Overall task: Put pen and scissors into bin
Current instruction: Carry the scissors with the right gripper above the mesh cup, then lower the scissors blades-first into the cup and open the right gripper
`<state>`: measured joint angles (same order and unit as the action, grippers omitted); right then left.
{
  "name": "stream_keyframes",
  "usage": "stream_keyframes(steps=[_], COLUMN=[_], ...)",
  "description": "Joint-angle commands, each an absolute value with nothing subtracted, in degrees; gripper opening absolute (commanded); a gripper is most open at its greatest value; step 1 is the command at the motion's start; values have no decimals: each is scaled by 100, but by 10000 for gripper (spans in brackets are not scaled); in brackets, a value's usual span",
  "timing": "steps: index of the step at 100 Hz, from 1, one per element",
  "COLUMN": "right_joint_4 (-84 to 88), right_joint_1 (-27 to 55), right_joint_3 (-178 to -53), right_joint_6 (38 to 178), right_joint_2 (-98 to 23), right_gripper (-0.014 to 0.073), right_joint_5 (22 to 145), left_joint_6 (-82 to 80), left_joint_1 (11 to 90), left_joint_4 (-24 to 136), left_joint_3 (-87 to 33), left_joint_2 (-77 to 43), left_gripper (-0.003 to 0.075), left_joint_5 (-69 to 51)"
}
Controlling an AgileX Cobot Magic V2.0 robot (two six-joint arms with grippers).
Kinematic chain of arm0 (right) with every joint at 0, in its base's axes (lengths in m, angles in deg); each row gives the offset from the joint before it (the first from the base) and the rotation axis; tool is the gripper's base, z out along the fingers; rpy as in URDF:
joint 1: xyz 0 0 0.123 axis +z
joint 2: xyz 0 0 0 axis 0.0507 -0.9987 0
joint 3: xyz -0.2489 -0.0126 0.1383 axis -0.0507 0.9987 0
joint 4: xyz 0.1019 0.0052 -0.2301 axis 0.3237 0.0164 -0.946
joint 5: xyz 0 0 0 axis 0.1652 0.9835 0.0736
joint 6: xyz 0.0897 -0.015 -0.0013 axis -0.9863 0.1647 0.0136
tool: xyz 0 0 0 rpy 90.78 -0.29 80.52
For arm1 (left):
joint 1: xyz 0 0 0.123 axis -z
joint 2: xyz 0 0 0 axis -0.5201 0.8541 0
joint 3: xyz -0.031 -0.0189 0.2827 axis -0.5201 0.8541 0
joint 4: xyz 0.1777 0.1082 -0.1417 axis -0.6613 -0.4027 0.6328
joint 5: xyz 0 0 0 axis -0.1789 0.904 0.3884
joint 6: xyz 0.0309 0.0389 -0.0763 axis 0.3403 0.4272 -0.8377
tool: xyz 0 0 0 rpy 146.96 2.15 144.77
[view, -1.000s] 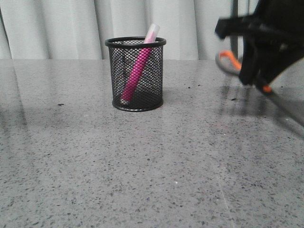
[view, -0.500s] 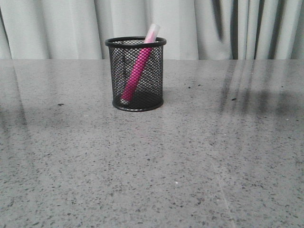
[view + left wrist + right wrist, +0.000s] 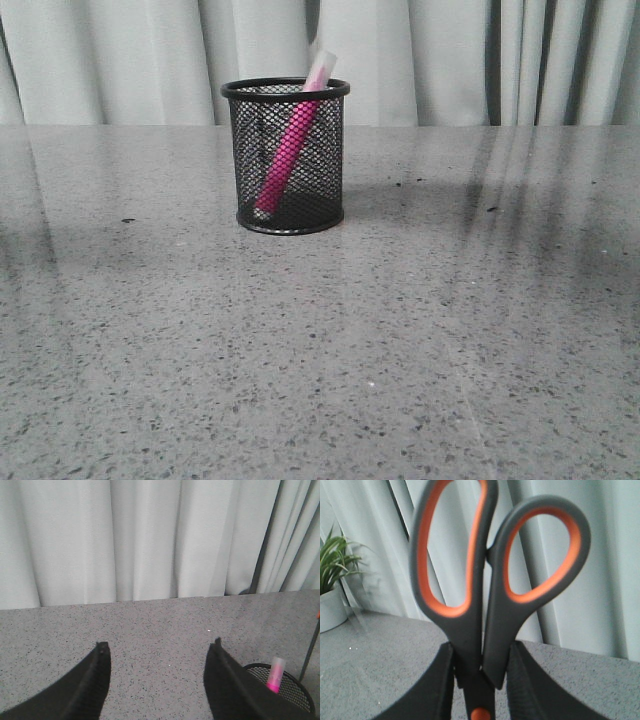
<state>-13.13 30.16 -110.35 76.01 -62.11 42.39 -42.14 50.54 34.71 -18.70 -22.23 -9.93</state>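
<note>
The black mesh bin [image 3: 286, 155] stands on the grey table left of centre in the front view. The magenta pen [image 3: 288, 150] leans inside it, white cap above the rim. In the left wrist view the bin [image 3: 285, 692] and the pen's cap [image 3: 275, 674] show beside my left gripper [image 3: 159, 647], which is open and empty above the table. My right gripper [image 3: 481, 652] is shut on the scissors [image 3: 492, 575] just above the orange pivot dot, grey handles with orange lining pointing away from the wrist. Their blades point down over the bin. Neither gripper shows in the front view.
White curtains hang behind the table's far edge. A potted plant [image 3: 332, 585] stands on the table in the right wrist view. The scissors' blades hang over the bin in the left wrist view.
Earlier my right gripper with the scissors was at the right of the front view. It has since left that view. The bin and pen have not moved.
</note>
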Motion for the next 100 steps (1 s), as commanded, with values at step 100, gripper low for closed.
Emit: stream_keyframes(steps=[100], right_joint_4=[-1692], right_joint_1=[3098], right_joint_3=[-9815], right_joint_6=[7656], right_joint_2=[-7152], right_gripper=[-72], right_joint_5=[1362], left_joint_6=[-4252], left_joint_1=[5034], left_joint_4=[3520], left_joint_3=[-2019], left_joint_2=[-2303], left_gripper=[375], left_joint_5=[-1462])
